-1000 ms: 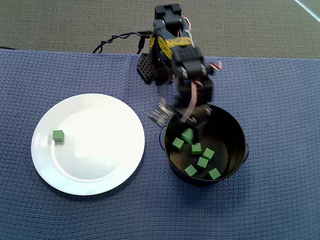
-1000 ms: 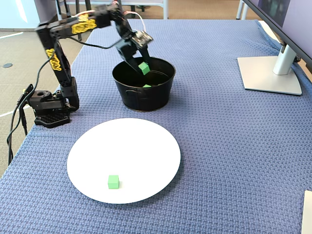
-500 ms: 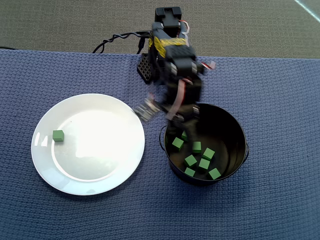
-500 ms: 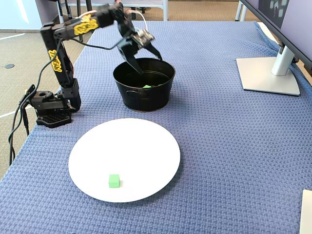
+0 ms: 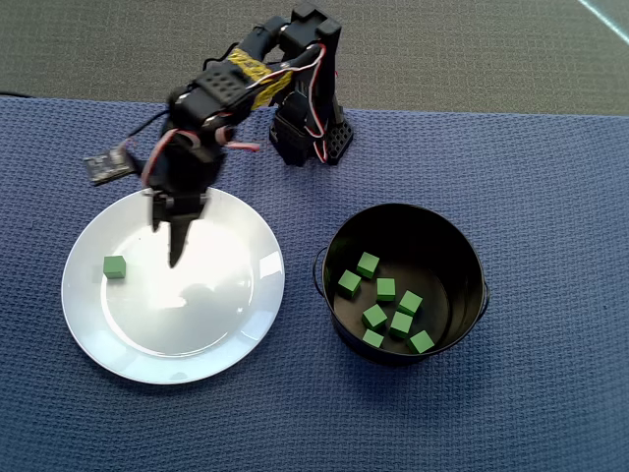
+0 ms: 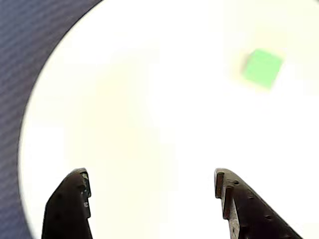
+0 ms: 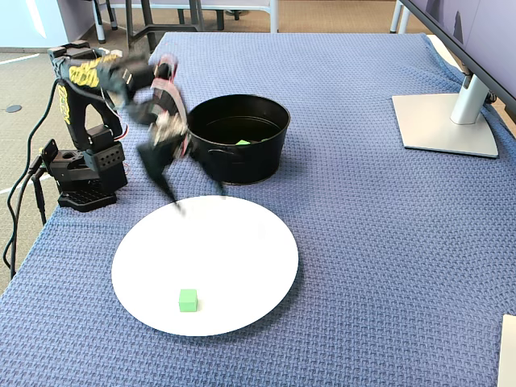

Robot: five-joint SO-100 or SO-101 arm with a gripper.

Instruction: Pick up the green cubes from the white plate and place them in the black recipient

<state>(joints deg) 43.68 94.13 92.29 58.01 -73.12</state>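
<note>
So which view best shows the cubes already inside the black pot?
The overhead view: it looks straight into the black pot, showing eight green cubes on its floor. The fixed view catches only one green sliver past the rim. The wrist view shows none of them.

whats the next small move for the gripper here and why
Probably ease the gripper forward and down toward the last green cube on the white plate. The jaws stand open and empty over the plate, the cube lies ahead of them in the wrist view, and the other cubes already sit in the black pot.
</note>
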